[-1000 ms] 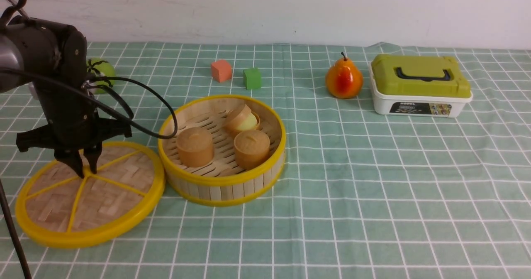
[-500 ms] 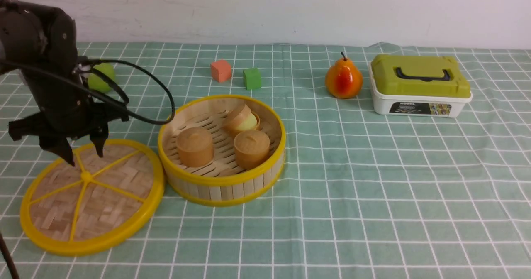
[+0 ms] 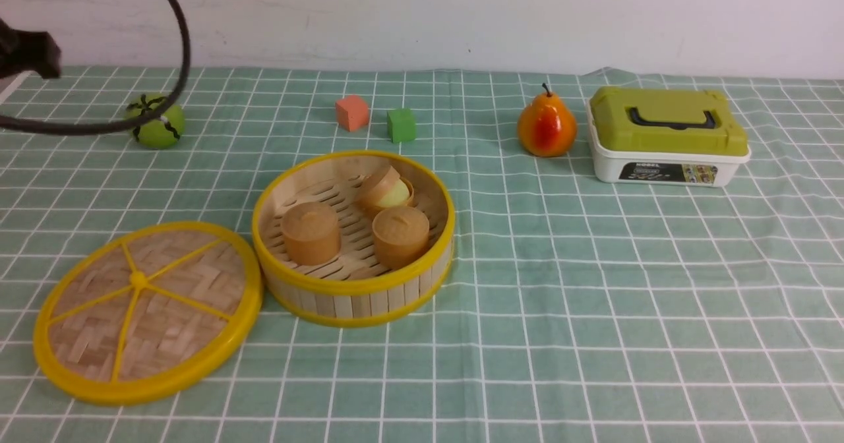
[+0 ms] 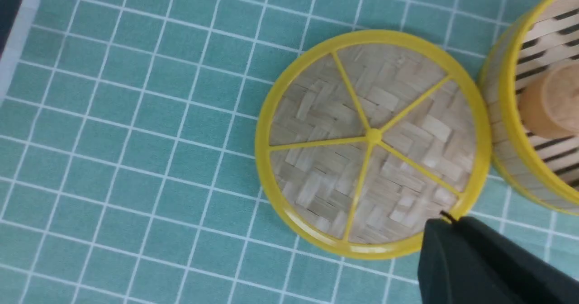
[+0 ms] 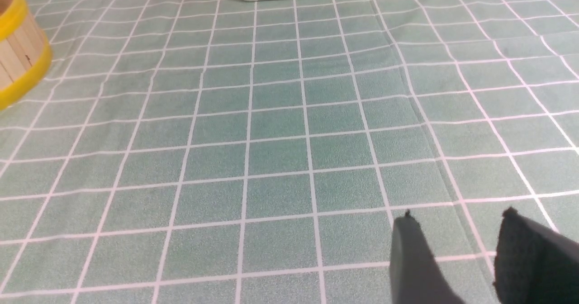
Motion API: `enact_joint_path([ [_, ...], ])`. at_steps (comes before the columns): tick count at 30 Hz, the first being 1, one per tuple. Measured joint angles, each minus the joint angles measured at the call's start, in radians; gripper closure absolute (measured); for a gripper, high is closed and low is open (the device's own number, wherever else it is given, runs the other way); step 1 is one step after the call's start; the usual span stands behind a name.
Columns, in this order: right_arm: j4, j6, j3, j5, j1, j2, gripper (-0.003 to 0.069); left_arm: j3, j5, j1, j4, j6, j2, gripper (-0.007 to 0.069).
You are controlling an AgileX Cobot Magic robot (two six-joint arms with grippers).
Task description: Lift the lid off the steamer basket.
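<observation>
Well, the lid [image 3: 145, 311] lies flat beside the steamer basket [image 3: 356, 295]; I'd lift my empty, closed left hand [image 4: 452, 231] straight clear.

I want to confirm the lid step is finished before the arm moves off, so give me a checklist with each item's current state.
1. Lid off the steamer basket, flat on the cloth: ok.
2. Left gripper shut, holding nothing: ok.
3. Right gripper open, empty: ok.
4. Basket upright, three brown pieces inside: ok.
5. Gap between lid rim and basket wall: little or none.
</observation>
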Motion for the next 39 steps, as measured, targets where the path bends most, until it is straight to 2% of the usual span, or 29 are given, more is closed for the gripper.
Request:
enact_joint_path([
  [5, 0.000, 0.000, 0.000, 0.000, 0.000, 0.000, 0.0418, 0.167, -0.095, 0.000, -0.106, 0.018, -0.207, 0.0637],
  [6, 0.000, 0.000, 0.000, 0.000, 0.000, 0.000, 0.0418, 0.297, -0.182, 0.000, -0.178, 0.037, -0.323, 0.0637],
  [11, 0.000, 0.000, 0.000, 0.000, 0.000, 0.000, 0.0418, 0.647, -0.400, 0.000, -0.336, 0.107, -0.577, 0.0637],
  [14, 0.000, 0.000, 0.000, 0.000, 0.000, 0.000, 0.0418, 0.790, -0.515, 0.000, -0.386, 0.134, -0.676, 0.0637],
  [15, 0.000, 0.000, 0.000, 0.000, 0.000, 0.000, 0.0418, 0.904, -0.619, 0.000, -0.424, 0.138, -0.757, 0.0637],
  [19, 0.000, 0.000, 0.000, 0.000, 0.000, 0.000, 0.0418, 1.072, -0.791, 0.000, -0.476, 0.143, -0.879, 0.0637],
  [22, 0.000, 0.000, 0.000, 0.000, 0.000, 0.000, 0.0418, 1.160, -0.854, 0.000, -0.495, 0.143, -0.936, 0.0637],
  [27, 0.000, 0.000, 0.000, 0.000, 0.000, 0.000, 0.0418, 1.254, -0.866, 0.000, -0.500, 0.144, -0.953, 0.0637],
  [39, 0.000, 0.000, 0.000, 0.000, 0.000, 0.000, 0.0418, 1.304, -0.874, 0.000, -0.499, 0.147, -0.953, 0.0637],
])
